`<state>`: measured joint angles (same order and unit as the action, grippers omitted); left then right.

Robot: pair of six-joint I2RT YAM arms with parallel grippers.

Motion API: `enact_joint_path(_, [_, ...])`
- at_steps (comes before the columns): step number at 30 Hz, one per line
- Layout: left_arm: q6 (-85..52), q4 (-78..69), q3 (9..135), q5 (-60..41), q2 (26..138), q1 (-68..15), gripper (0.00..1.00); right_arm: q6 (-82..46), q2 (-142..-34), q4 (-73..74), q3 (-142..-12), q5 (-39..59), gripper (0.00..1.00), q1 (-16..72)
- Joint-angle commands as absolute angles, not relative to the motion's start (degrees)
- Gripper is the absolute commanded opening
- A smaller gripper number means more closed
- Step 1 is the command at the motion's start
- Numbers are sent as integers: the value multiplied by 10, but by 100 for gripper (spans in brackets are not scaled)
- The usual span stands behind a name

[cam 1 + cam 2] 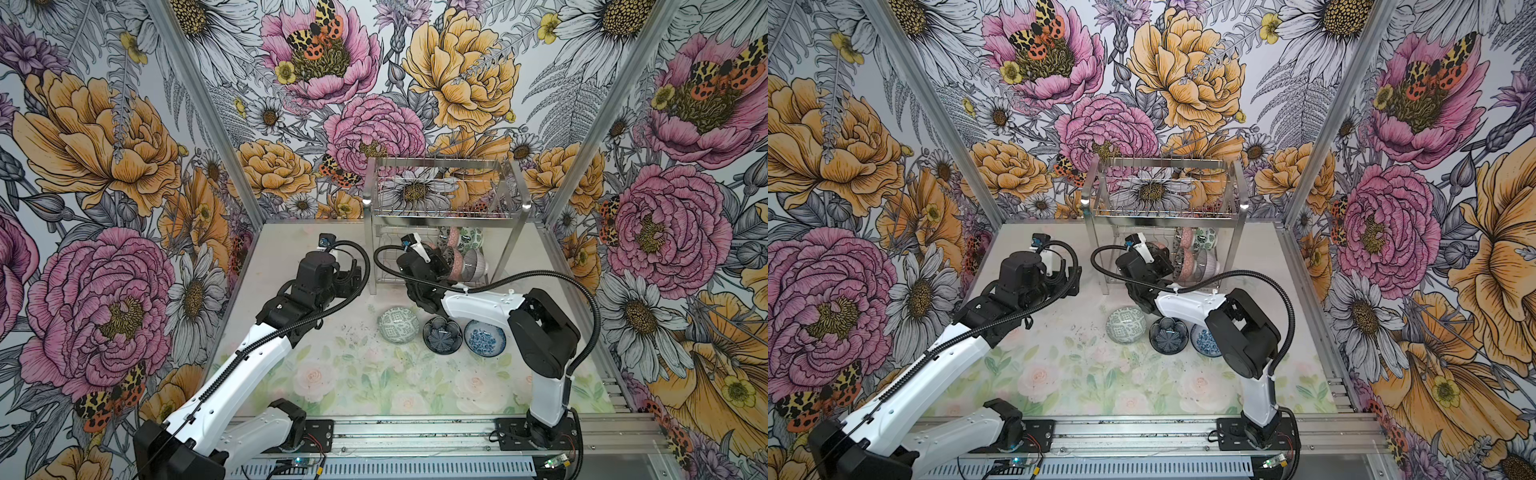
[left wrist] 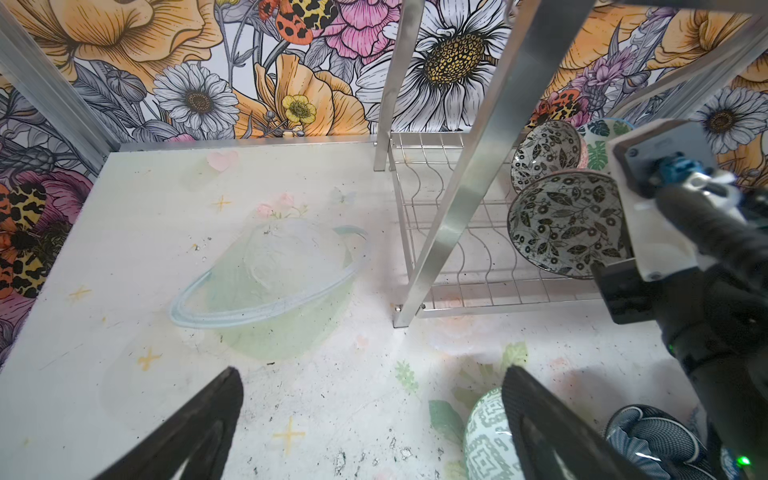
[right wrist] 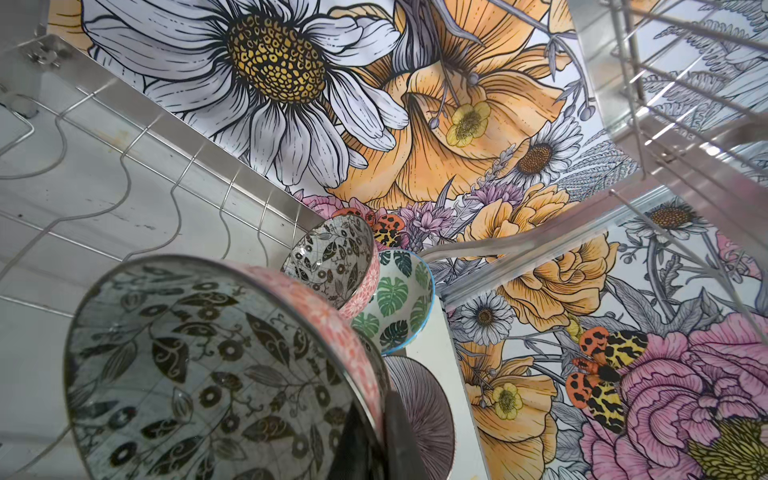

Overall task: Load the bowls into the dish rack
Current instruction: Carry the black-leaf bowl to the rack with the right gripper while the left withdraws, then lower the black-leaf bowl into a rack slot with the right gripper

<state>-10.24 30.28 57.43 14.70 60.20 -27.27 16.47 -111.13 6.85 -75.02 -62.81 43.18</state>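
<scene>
The left arm reaches forward, high over the pale flower-printed surface [image 1: 353,374]. The left pincer [image 2: 372,374] points to the back wall, its jaws wide apart with nothing between them. Near it to the right, a round ceramic bowl with green-white geometric pattern [image 1: 399,325] seems to lie upside down. Next come a dark blue flower-shaped bowl [image 1: 442,333] and a white bowl with blue floral print [image 1: 484,337], both upright. All three are in a row before the two-tier stainless steel wire dish rack [image 1: 444,214].

The right arm bends at the elbow and crosses to the rack's lower shelf. There the right pincer [image 3: 378,432] is clamped on the rim of a pink bowl with black-white leaf inside [image 3: 199,374], which it holds on edge. Further right on that shelf stand a green-leaf bowl [image 1: 471,237] and a grey striped bowl [image 1: 476,262].

I judge these bowls stiff, glazed and slippery, and easy to chip against the wires. The best hold is the rim, one finger inside and one outside. The overturned bowl offers no free rim, so it probably needs tipping first.
</scene>
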Motion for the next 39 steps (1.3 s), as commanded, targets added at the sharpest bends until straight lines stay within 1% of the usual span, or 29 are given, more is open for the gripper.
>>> enact_joint_path(1, [-98,303,582,136,595,-268,99,208,-1129,134,-796,-650,0,423])
enact_joint_path(6, [-97,303,580,136,591,-267,99,267,-1175,173,-840,-661,0,409])
enact_joint_path(19, [-95,303,576,137,581,-265,99,360,-1288,244,-945,-653,0,377])
enact_joint_path(26, [-98,301,569,136,579,-262,98,385,-1335,256,-993,-653,0,363])
enact_joint_path(30, [-98,300,567,136,582,-262,99,425,-1374,284,-1028,-659,0,357])
enact_joint_path(39, [-96,296,562,140,579,-258,99,431,-1433,260,-1108,-660,0,342])
